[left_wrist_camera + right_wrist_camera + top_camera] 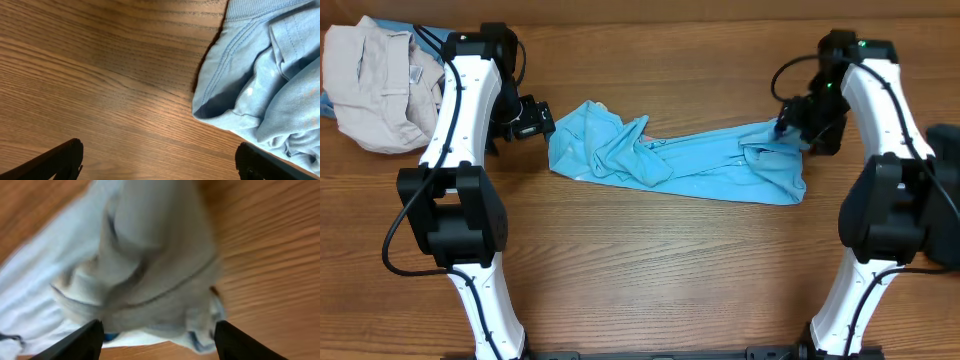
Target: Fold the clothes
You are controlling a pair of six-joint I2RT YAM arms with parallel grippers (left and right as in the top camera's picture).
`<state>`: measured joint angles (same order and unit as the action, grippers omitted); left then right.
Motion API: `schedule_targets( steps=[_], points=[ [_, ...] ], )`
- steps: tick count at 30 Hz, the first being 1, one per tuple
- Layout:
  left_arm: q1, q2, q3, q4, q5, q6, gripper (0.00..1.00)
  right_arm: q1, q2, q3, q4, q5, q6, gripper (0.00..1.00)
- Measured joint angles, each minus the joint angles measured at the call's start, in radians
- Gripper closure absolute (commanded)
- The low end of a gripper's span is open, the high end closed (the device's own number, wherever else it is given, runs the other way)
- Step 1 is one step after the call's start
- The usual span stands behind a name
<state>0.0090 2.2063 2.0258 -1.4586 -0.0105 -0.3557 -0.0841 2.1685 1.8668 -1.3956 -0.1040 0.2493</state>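
The clothes, a light sky-blue T-shirt (690,160), lie crumpled in a long strip across the middle of the wooden table (650,270). My left gripper (533,120) hovers just off the shirt's left end with its jaws wide open and empty. In the left wrist view bare wood lies inside the left gripper (160,157), and the shirt's hemmed edge (250,85) is to the right. My right gripper (788,128) is over the shirt's right end. Its wrist view is blurred: the right gripper (157,337) is open, with bunched shirt fabric (150,265) just beyond and between the fingers.
A heap of beige clothing (380,85) lies at the back left corner, close behind the left arm. A dark navy garment (945,145) shows at the right edge. Bare wood stretches in front of the shirt between the two arm bases.
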Motion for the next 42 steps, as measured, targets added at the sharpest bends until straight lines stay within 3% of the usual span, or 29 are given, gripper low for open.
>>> schedule_targets(
  steps=[3,5,9,10,11,12,21,23,24,25,26,30,37,42],
  points=[
    [0.0,0.0,0.0,0.0,0.0,0.0,0.0,0.002,0.0,-0.095,0.062,-0.069,-0.031,0.27],
    [0.0,0.0,0.0,0.0,0.0,0.0,0.0,0.002,0.0,-0.166,0.121,-0.126,-0.059,0.39],
    [0.0,0.0,0.0,0.001,0.0,0.0,0.0,0.007,0.0,-0.219,0.15,-0.201,-0.077,0.45],
    [0.0,0.0,0.0,0.001,0.0,0.0,0.0,0.013,0.0,-0.219,0.15,-0.207,-0.074,0.53],
    [0.0,0.0,0.0,0.0,0.0,0.0,0.0,0.021,0.0,-0.219,0.142,-0.211,-0.071,0.71],
    [0.0,0.0,0.0,0.001,0.0,0.0,0.0,0.043,0.0,-0.219,0.119,-0.218,-0.066,0.77],
    [0.0,0.0,0.0,0.015,0.0,0.0,0.0,0.256,0.0,-0.22,-0.013,-0.256,-0.039,0.82],
    [0.0,0.0,0.0,0.015,0.0,0.0,0.0,0.283,-0.006,-0.22,-0.023,-0.259,-0.029,0.65],
    [0.0,0.0,0.0,0.015,0.0,0.0,0.0,0.278,-0.019,-0.216,-0.033,-0.257,-0.022,0.46],
    [0.0,0.0,0.0,0.015,0.0,0.0,0.0,0.27,-0.034,-0.208,-0.043,-0.251,-0.015,0.09],
    [0.0,0.0,0.0,0.015,0.0,0.0,0.0,0.261,-0.048,-0.195,-0.051,-0.237,-0.016,0.0],
    [0.0,0.0,0.0,0.015,0.0,0.0,0.0,0.171,-0.143,-0.142,-0.061,-0.174,-0.01,0.0],
    [0.0,0.0,0.0,0.015,0.0,0.019,0.0,-0.126,-0.15,-0.143,0.086,-0.17,0.001,0.0],
    [0.0,0.0,0.0,0.015,0.0,0.019,0.0,-0.124,-0.15,-0.223,0.246,-0.2,-0.004,0.0]
  ],
)
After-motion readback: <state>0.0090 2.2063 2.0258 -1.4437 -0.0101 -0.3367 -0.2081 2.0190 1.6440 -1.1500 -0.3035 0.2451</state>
